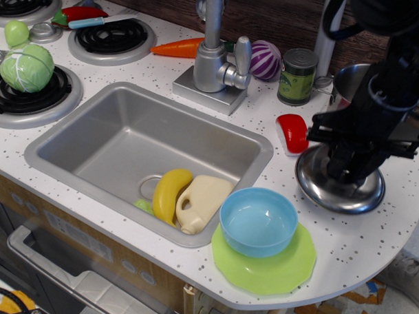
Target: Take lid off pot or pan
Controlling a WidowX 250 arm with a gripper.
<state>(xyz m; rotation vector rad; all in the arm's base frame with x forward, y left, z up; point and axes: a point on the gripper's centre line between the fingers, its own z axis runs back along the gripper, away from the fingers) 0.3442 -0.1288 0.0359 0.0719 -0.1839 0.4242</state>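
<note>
The shiny steel lid (317,190) is off the pot and sits low at the counter's right side, just right of the sink corner. My gripper (348,172) comes down onto the lid's centre and is shut on it; the black fingers hide the knob. I cannot tell whether the lid rests on the counter or hangs just above it. The open steel pot (347,80) stands behind, at the back right, mostly hidden by my arm.
A red toy (293,132) lies just left of the lid. A green-labelled can (297,77) stands by the pot. A blue bowl (258,221) sits on a green plate (267,269) at the front. The sink (127,137) holds a banana (168,193) and a jug (206,200).
</note>
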